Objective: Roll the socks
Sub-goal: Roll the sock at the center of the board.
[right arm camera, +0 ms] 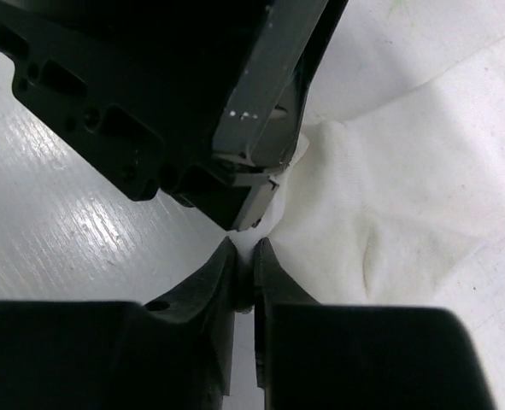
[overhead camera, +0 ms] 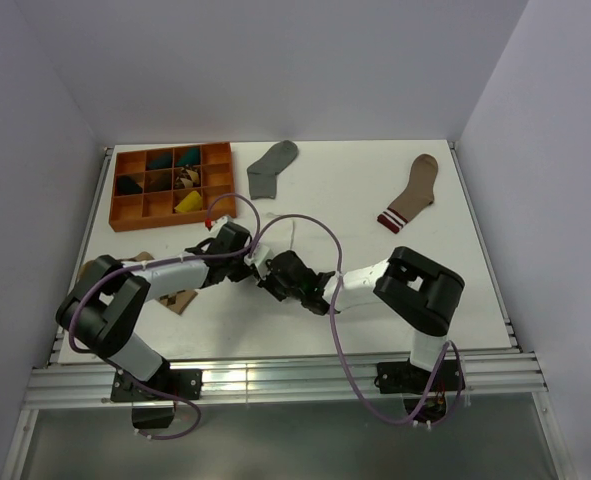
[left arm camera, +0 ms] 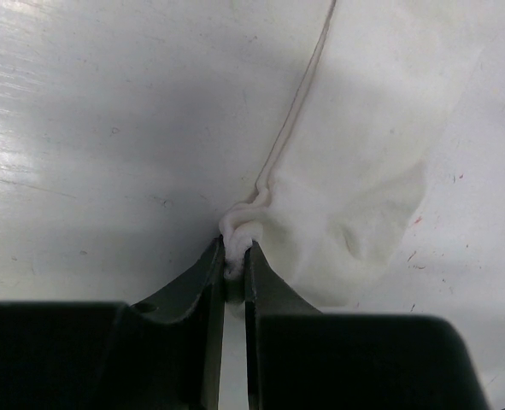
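Now | white sock (left arm camera: 355, 196): limp, creased, edge bunched | left jaws: pinching that edge | right jaws: nipped on sock

The left gripper (overhead camera: 259, 260) and the right gripper (overhead camera: 278, 276) are meeting tip to tip in the middle of the table (overhead camera: 355, 205), at a white sock (overhead camera: 295, 243) that is hardly showing against it. A grey sock (overhead camera: 272, 167) is lying just beside the orange tray (overhead camera: 172, 220) — a brown sock (overhead camera: 412, 192) with a striped cuff is lying well apart, to the right.
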